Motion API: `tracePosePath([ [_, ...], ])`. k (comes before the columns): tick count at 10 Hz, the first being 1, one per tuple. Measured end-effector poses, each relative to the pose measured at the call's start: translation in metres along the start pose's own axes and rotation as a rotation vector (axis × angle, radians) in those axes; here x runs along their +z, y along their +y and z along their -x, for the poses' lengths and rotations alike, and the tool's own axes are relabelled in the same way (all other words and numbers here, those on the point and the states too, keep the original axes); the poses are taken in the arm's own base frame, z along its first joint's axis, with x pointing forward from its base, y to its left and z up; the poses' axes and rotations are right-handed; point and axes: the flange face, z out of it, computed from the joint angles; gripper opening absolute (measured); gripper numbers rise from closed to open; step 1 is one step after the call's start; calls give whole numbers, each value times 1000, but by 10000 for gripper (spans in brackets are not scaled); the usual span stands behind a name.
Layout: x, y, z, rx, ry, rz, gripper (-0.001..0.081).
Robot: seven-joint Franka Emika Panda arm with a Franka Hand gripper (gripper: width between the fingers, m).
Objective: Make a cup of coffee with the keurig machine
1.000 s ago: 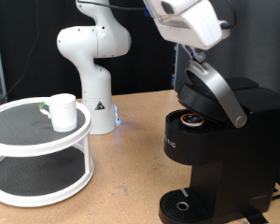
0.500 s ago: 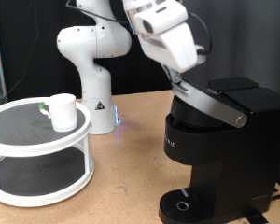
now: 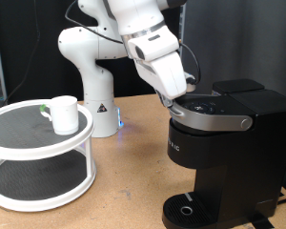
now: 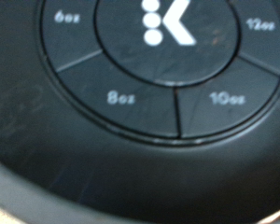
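Your gripper (image 3: 184,95) sits pressed low on the black boxy keurig machine (image 3: 224,157), right at the silver-grey curved lid handle (image 3: 217,118); the lid is down. Can't tell finger spread, as they're hidden. Wrist view is filled by the round button pad (image 4: 168,65): 8oz, 10oz and K logo. The plain white ceramic cup (image 3: 65,114) stands on the top tier of the white round two-tier stand (image 3: 38,162), well apart at the exterior view's left. Bare wooden table (image 3: 129,172) lies between.
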Motion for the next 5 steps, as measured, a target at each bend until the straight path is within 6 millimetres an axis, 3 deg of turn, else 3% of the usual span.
tracePosePath([
  [5, 14, 4, 6, 13, -12, -3, 7],
])
